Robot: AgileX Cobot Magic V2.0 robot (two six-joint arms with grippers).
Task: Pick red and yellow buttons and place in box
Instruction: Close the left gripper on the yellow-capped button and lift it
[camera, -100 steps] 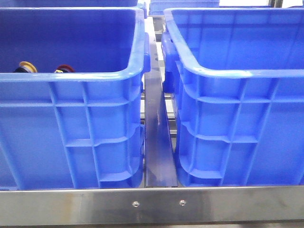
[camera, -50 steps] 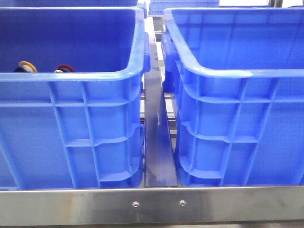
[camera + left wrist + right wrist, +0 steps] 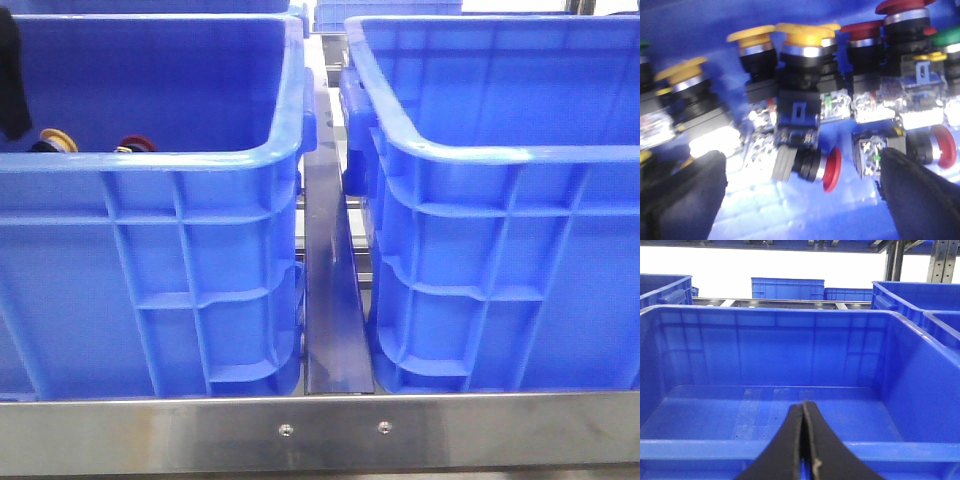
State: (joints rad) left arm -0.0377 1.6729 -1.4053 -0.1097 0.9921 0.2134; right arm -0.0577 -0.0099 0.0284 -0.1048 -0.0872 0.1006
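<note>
In the left wrist view, several push buttons with black bodies crowd the floor of the left blue bin (image 3: 805,220). A red button (image 3: 812,162) lies on its side between and just beyond my left gripper's (image 3: 800,200) open fingers (image 3: 682,197). Behind it a yellow button (image 3: 802,47) stands upright, with more yellow (image 3: 752,45) and red (image 3: 862,42) ones alongside. The front view shows one yellow cap (image 3: 57,139) and one red cap (image 3: 135,143) over the bin's near rim. My right gripper (image 3: 804,412) is shut and holds nothing, over the box (image 3: 765,405) on the right.
A second red button (image 3: 932,150) lies beside the right finger. A green-capped button (image 3: 947,40) stands at the edge of the group. A metal rail (image 3: 335,300) runs between the two bins (image 3: 500,250). More blue crates (image 3: 787,288) stand behind.
A black part of my left arm has come into the front view at the upper left, inside the left bin. Nothing else has moved.
</note>
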